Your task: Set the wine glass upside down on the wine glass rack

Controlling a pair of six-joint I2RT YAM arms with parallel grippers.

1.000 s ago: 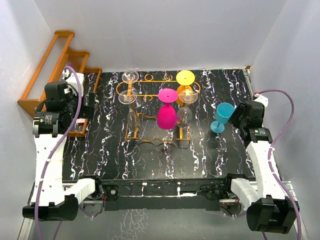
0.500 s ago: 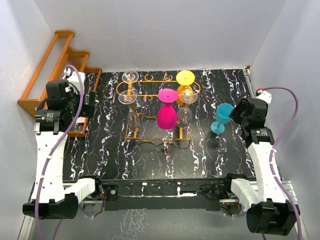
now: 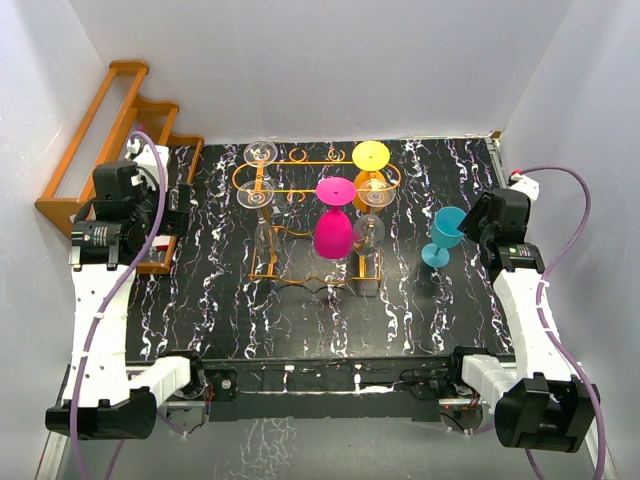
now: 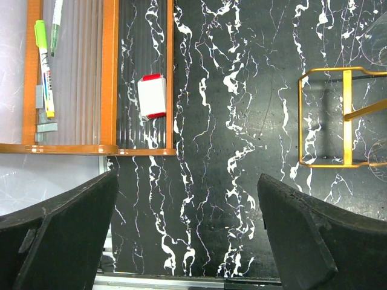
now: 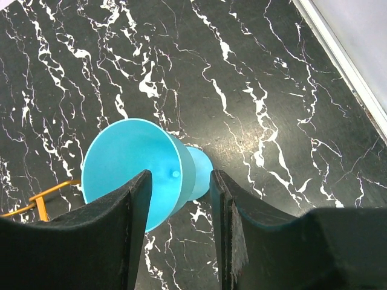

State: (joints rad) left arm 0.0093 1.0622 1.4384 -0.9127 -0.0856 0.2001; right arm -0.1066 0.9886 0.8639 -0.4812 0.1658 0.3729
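Note:
A cyan wine glass (image 3: 447, 232) stands upright on the black marble table, right of the orange-gold wire rack (image 3: 310, 162). My right gripper (image 3: 470, 226) is open just right of the glass. In the right wrist view the cyan glass (image 5: 130, 166) sits ahead of my gripper (image 5: 180, 181); one finger overlaps the bowl's mouth and the other is outside by the foot, with a gap left. My left gripper (image 3: 163, 222) is open and empty at the table's left, and in its wrist view (image 4: 187, 181) holds nothing. The rack's corner (image 4: 301, 115) shows there too.
A magenta glass (image 3: 332, 232), a yellow-footed glass (image 3: 371, 155) and clear glasses (image 3: 261, 152) hang upside down on the wire rack. A brown wooden stepped rack (image 3: 100, 130) stands at the left, holding a marker (image 4: 43, 66) and a red-white box (image 4: 151, 96). White walls enclose the table.
My right gripper has moved slightly farther back and closer to the cyan glass. The left arm has barely moved. The glass has not moved.

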